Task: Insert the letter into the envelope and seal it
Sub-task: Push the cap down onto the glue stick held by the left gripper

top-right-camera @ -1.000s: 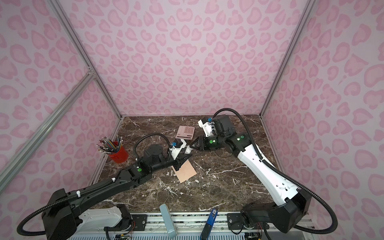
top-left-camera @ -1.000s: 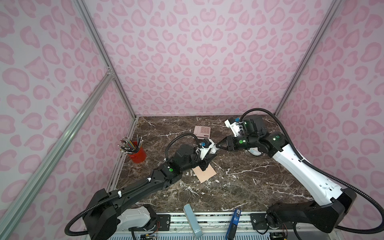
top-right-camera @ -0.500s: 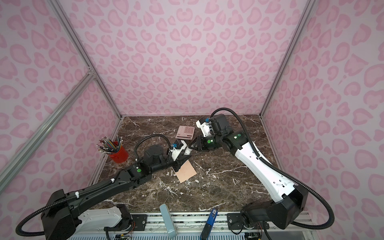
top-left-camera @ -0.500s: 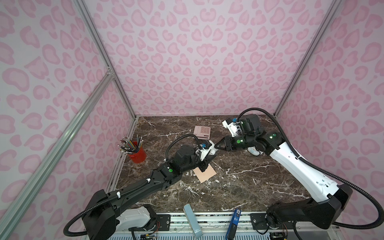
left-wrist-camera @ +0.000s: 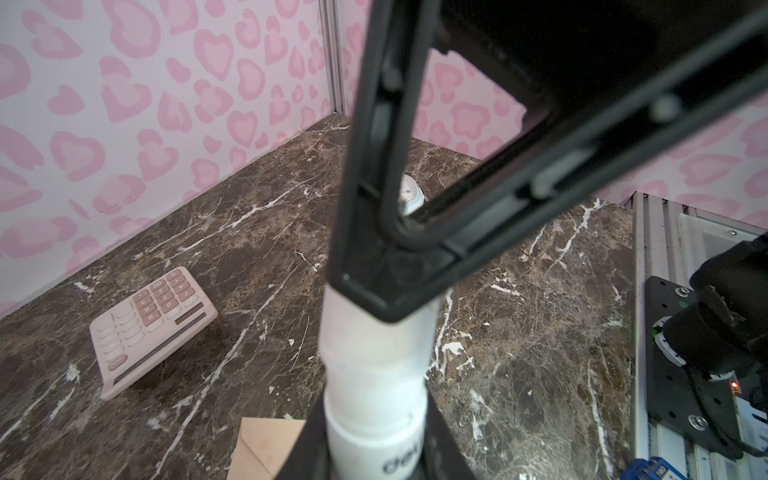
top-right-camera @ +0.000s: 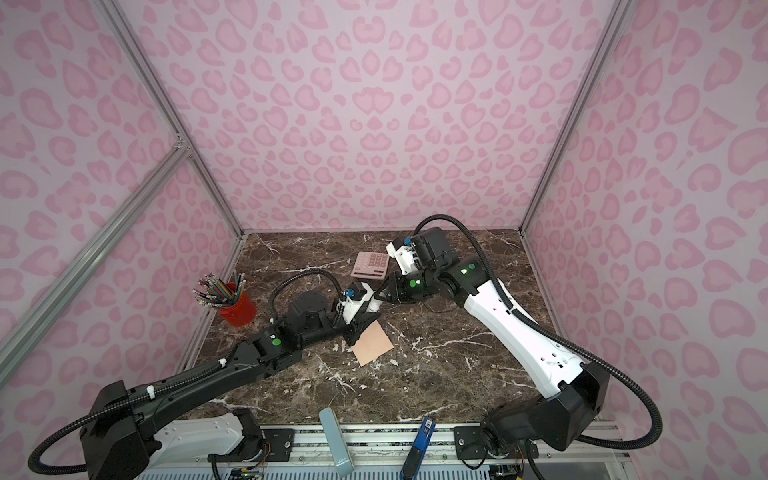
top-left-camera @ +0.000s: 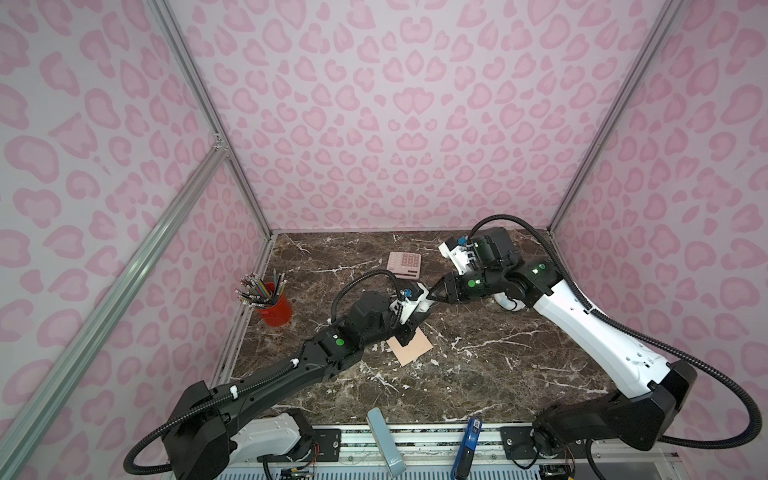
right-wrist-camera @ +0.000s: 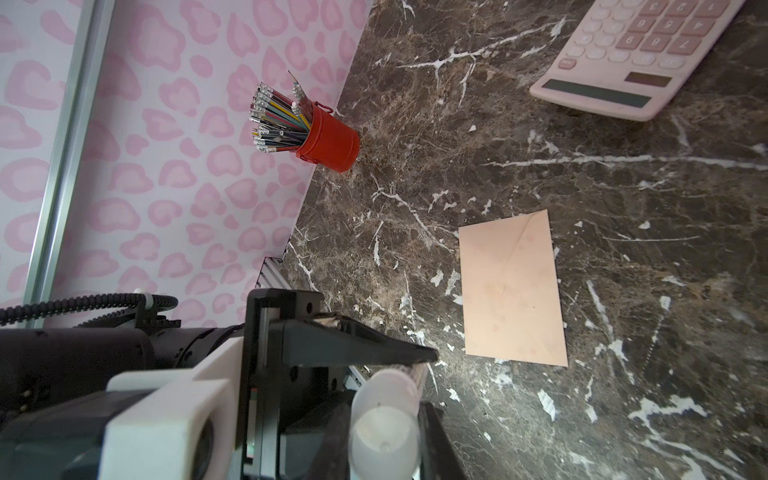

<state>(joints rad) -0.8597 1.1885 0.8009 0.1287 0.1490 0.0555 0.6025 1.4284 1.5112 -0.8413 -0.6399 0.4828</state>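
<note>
A white glue stick [left-wrist-camera: 374,374] hangs between both grippers above the table. My left gripper [left-wrist-camera: 374,440] is shut on its body, also visible in both top views [top-left-camera: 422,311] [top-right-camera: 371,311]. My right gripper [right-wrist-camera: 384,432] is shut on the stick's translucent cap [right-wrist-camera: 384,411], meeting the left one tip to tip [top-left-camera: 434,295] [top-right-camera: 384,295]. The envelope [top-left-camera: 411,347] [top-right-camera: 372,343] [right-wrist-camera: 513,291] [left-wrist-camera: 262,446] lies flat on the marble just beneath the left gripper, flap folded down. The letter is out of view.
A pink calculator [top-left-camera: 404,264] [top-right-camera: 370,264] [left-wrist-camera: 149,324] [right-wrist-camera: 648,54] lies behind the grippers. A red cup of pencils [top-left-camera: 274,307] [top-right-camera: 239,307] [right-wrist-camera: 328,141] stands by the left wall. A small white-and-blue object [left-wrist-camera: 411,195] sits behind the right arm.
The right arm's wrist and elbow have shifted slightly left and back. Both grippers have stayed together on the glue stick, and the envelope has not moved.
</note>
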